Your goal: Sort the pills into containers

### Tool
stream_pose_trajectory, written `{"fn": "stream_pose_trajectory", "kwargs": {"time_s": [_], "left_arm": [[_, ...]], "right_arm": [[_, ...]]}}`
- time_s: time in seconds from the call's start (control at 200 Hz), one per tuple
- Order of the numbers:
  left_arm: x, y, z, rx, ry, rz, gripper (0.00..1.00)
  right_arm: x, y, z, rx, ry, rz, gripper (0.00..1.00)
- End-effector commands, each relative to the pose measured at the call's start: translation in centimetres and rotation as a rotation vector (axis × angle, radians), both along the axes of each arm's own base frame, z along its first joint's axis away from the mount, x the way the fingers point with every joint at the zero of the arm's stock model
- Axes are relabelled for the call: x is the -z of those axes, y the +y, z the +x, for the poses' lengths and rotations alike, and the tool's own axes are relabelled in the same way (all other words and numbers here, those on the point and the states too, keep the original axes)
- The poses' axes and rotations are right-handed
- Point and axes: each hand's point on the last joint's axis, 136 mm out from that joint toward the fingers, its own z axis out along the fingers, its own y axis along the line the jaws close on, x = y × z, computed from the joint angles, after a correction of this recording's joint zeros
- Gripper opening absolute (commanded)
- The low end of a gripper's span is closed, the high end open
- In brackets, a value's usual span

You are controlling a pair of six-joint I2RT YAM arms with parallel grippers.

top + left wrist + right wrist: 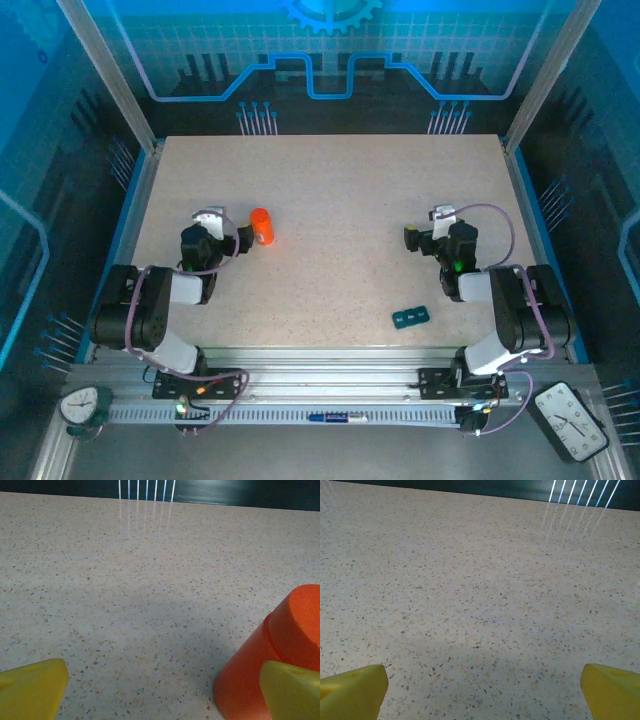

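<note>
The left gripper [160,695] and right gripper [480,692] are both standing spread wide, holding nothing. The small dark-teal rectangular plastic pill box [410,317] is lying on the speckled bench [330,190] behind the right gripper, toward its base. It is probably going to handle as light, stiff and slick, so pinching across its narrow width seems best. The orange cylindrical plastic bottle [270,665] is sitting just beside the left gripper's right finger.

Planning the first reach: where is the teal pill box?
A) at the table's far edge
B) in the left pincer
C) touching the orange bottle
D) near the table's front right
D: the teal pill box lies front right on the table, well apart from the orange bottle.
</note>
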Motion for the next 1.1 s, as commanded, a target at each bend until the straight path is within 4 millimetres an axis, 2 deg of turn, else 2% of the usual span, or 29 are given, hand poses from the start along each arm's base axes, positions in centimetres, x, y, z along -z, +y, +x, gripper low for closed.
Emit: {"fn": "stream_pose_trajectory", "kwargs": {"time_s": [0.0, 0.956, 1.031, 1.096], "left_arm": [[-0.7, 0.1, 0.5, 0.004, -0.02, 0.005, 0.99], [-0.6, 0.5, 0.6, -0.021, -0.011, 0.004, 0.99], [-1.1, -0.2, 0.5, 0.021, -0.022, 0.007, 0.99], [-1.9, -0.1, 0.3, 0.004, -0.027, 0.016, 0.99]], "right_arm": [[-1.1, 0.4, 0.6, -0.014, -0.039, -0.006, 1.0], [-1.2, 0.2, 0.5, -0.027, -0.039, 0.023, 1.0], [-1.7, 0.0, 0.6, -0.001, -0.035, 0.009, 1.0], [-3.1, -0.1, 0.6, 0.026, -0.023, -0.022, 1.0]]}}
